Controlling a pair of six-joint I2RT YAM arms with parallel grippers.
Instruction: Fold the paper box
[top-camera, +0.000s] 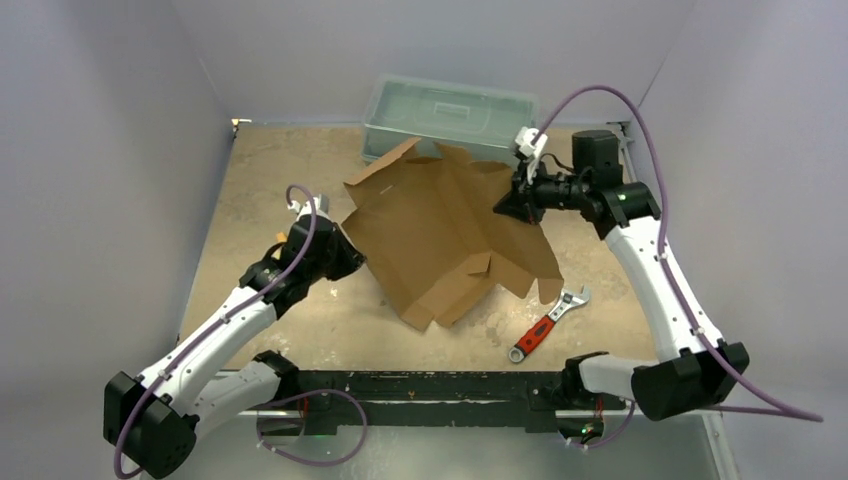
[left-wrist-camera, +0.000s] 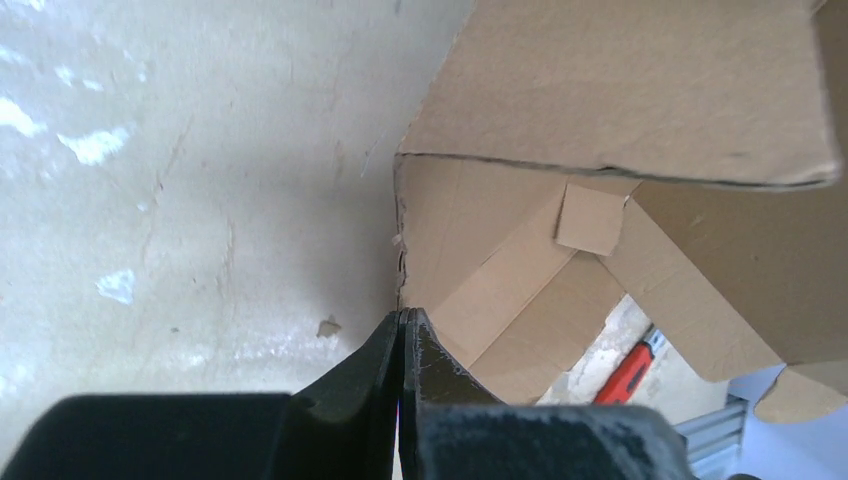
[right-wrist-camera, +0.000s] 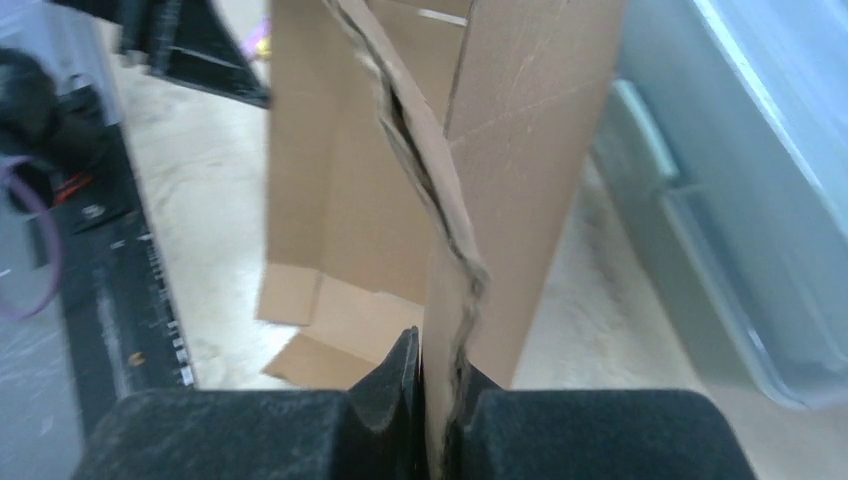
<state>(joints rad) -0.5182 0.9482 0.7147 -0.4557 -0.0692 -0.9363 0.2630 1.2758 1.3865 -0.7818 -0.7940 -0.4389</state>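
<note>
Pale grey walls (top-camera: 120, 150) close in a tan, scuffed bench (top-camera: 270, 180), and the paper box (top-camera: 450, 235) sits near its middle as a brown cardboard sheet. The sheet is only partly shaped: panels are tilted up off the surface and loose flaps stick out toward the near and far edges. The left gripper (left-wrist-camera: 403, 322) is at the sheet's left edge. Its fingers are pressed fully together, with the tips right at a torn-looking cardboard corner, but the wrist view does not show whether any cardboard is caught between them. The right gripper (right-wrist-camera: 440, 365) is at the sheet's far right corner. Its fingers are nearly closed on a crumpled upright flap that stands between them. From above, both sets of fingertips are lost against the dark wrist housings. A grey-green toolbox (top-camera: 450, 110) lies along the far edge of the bench, its front partly hidden behind the raised flaps and its right side cut off in the blurred right wrist view. A red-handled wrench (top-camera: 545, 325) rests toward the near right corner, just clear of the cardboard. The left wrist view shows part of its handle and metal neck past the cardboard's edge.
</note>
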